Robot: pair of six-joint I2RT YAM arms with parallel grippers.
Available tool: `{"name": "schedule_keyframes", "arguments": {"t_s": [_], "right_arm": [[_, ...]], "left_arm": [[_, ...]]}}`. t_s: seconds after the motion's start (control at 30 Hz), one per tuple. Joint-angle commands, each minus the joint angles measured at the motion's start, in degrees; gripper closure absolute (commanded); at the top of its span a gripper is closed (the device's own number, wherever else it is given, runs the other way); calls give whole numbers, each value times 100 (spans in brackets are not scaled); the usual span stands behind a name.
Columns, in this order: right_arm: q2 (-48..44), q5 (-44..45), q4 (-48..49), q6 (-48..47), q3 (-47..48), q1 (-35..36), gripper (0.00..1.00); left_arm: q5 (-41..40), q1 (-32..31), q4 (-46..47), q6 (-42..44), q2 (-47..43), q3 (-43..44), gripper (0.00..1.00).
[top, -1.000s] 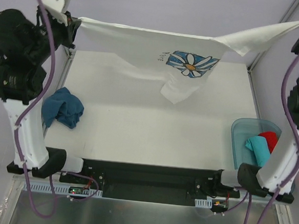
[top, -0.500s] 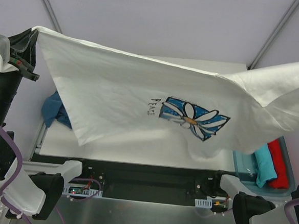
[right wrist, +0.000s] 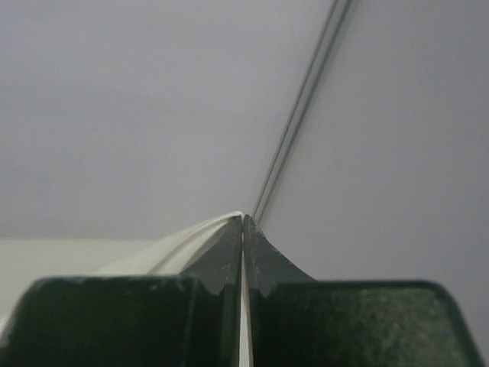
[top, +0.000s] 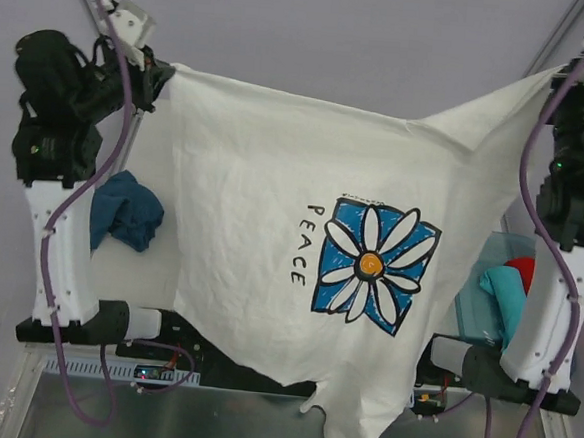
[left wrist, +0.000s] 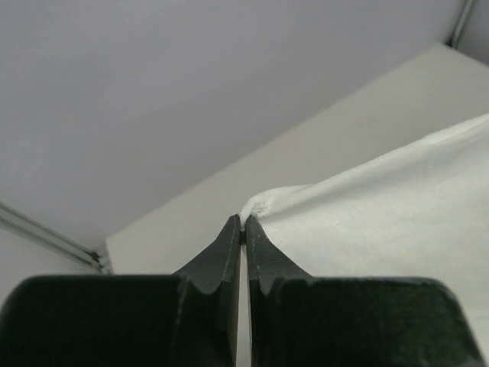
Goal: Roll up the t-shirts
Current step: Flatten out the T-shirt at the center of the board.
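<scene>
The white t-shirt (top: pixel 273 208) with a daisy on a blue square and the word PEACE hangs spread out in the air between both arms. My left gripper (top: pixel 165 70) is shut on its far left corner, seen in the left wrist view (left wrist: pixel 243 222) with white cloth (left wrist: pixel 382 206) pinched at the tips. My right gripper (top: pixel 566 70) is shut on the far right corner, also seen in the right wrist view (right wrist: pixel 243 220). The shirt's lower hem drapes past the near table edge. A dark blue t-shirt (top: pixel 124 210) lies crumpled at the left. Teal (top: pixel 507 294) and red (top: pixel 525 270) shirts lie rolled in the bin.
A clear blue bin (top: pixel 482 302) stands at the right of the table, partly hidden by the hanging shirt. The white table top (top: pixel 146 159) shows at the left behind the shirt. Grey walls close in the back and sides.
The white shirt has swung from stretched high at the back, forward over the table, and now hangs flat with the print facing the camera. Both arms stay raised, holding its corners.
</scene>
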Motion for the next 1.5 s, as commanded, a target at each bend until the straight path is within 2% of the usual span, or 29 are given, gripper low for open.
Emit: {"name": "schedule_keyframes", "arguments": {"t_s": [0.0, 0.03, 0.13, 0.2, 0.23, 0.3, 0.33, 0.43, 0.47, 0.57, 0.7, 0.83, 0.93, 1.17, 1.33, 1.47], "right_arm": [[627, -360, 581, -234, -1256, 366, 99], [725, -389, 643, -340, -1807, 575, 99], [1381, -336, 977, -499, -2469, 831, 99], [1962, -275, 986, -316, -2402, 876, 99], [2557, -240, 960, -288, -2305, 911, 99], [3113, -240, 890, -393, -1875, 999, 99], [3699, 74, 863, -428, -1708, 1034, 99], [4825, 260, 399, -481, -489, 1096, 99], [5109, 314, 223, -490, 72, 1105, 99], [5977, 577, 29, -604, 875, 1122, 99], [6780, 902, 247, -675, 2192, 1140, 99], [7150, 1166, 853, -640, 2634, 1184, 99], [7405, 1386, 1231, -640, 2976, 1254, 99], [7494, 1352, 1891, -833, 3426, 1465, 99], [7072, 1264, 1804, -1078, 2777, 1527, 99], [6405, 939, 1155, -1306, 1759, 1500, 99]], "left_arm": [[1090, 27, 68, 377, 768, -1079, 100], [1091, -34, 68, 509, 1074, -1307, 100], [1038, -140, 68, 799, 1881, -1589, 100], [916, -175, 59, 844, 2384, -1555, 100], [863, -193, 68, 783, 2917, -1494, 100], [766, -202, 59, 642, 3439, -1196, 100], [670, -202, 68, 598, 3850, -1003, 100], [336, -237, 59, 676, 4441, -660, 100], [230, -237, 68, 677, 4574, -563, 100], [-157, -237, 59, 572, 5014, -97, 100], [-412, -219, 59, 519, 5584, 570, 100], [-570, -176, 77, 343, 5981, 1431, 100], [-615, -132, 94, 325, 6122, 1722, 100], [-694, 96, 252, 167, 6131, 1925, 100], [-404, 159, 252, 289, 5912, 1655, 100], [403, 150, 252, 518, 5481, 1013, 100]]}}
